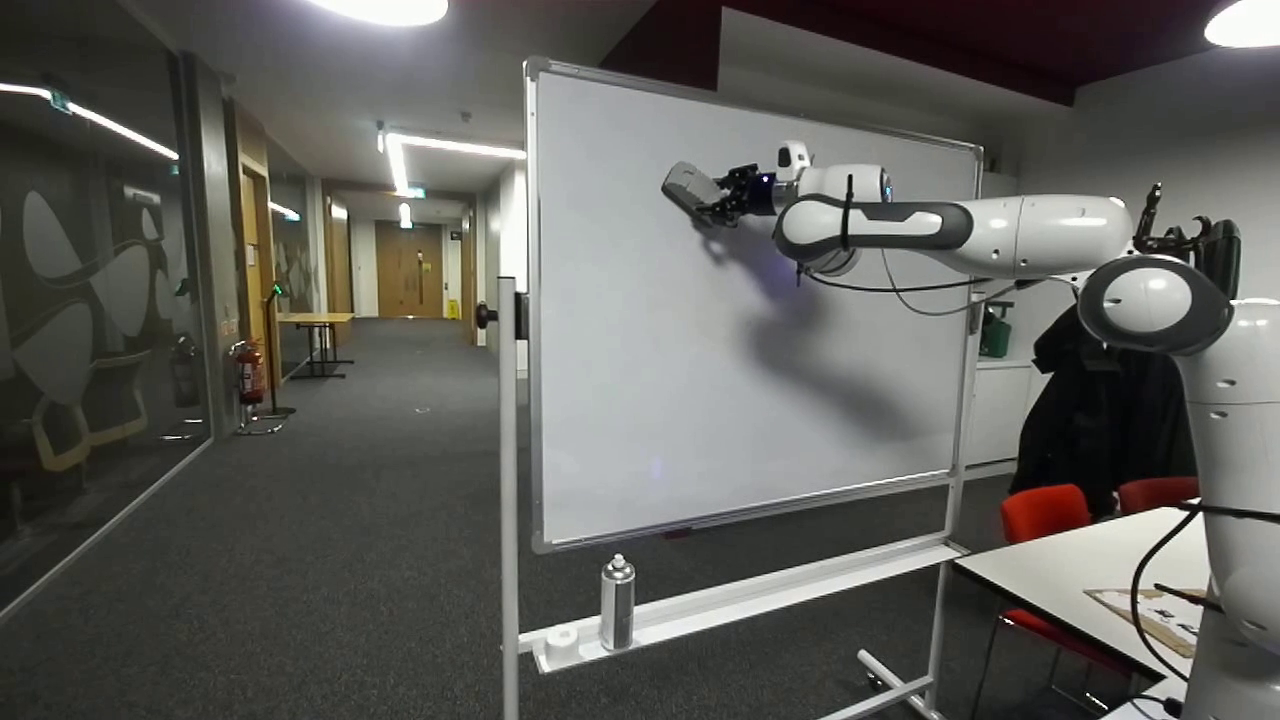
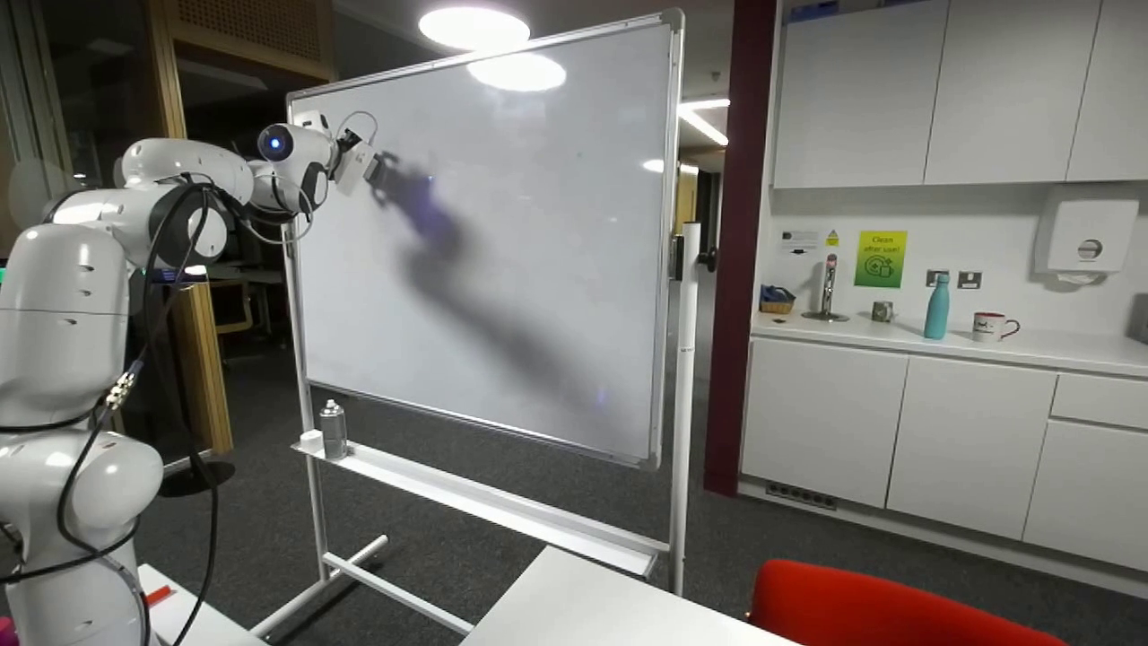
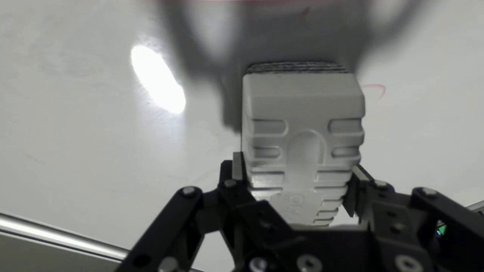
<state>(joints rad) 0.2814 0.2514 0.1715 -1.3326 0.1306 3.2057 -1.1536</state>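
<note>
Tool [image 3: 298, 170] clamped about a pale grey eraser [image 3: 302, 124], fingers [image 3: 237, 170] one to each flank, parted only by the eraser's own width. Grip sits toward the lower half of the ribbed body as the wrist view frames it; the far end juts out past the fingertips. Dark layered pad [image 3: 297, 67] shows at that far end, on the side toward the whiteboard [image 1: 640, 400].

Eraser's place: at the upper left part of the whiteboard in both exterior views, body tilted. Shadow lies right up against it in the wrist view. Whether the pad touches the whiteboard or sits just off it, cannot tell from these angles.

Whiteboard, close up: faint red curved mark [image 3: 376, 88] just right of the eraser; bright lamp reflection [image 3: 159, 79] to the left; metal frame [image 3: 56, 234] crossing the lower left corner.

Arm [image 1: 1000, 235] reaches across from the right in an exterior view; long soft shadow [image 1: 800, 360] spreads down the whiteboard below it.

Under the whiteboard, long white surface [image 1: 780, 590]: silver can [image 1: 618, 605], upright, white nozzle, near the left end; short white cylinder [image 1: 562, 643] just beside it, both well apart from the tool
</note>
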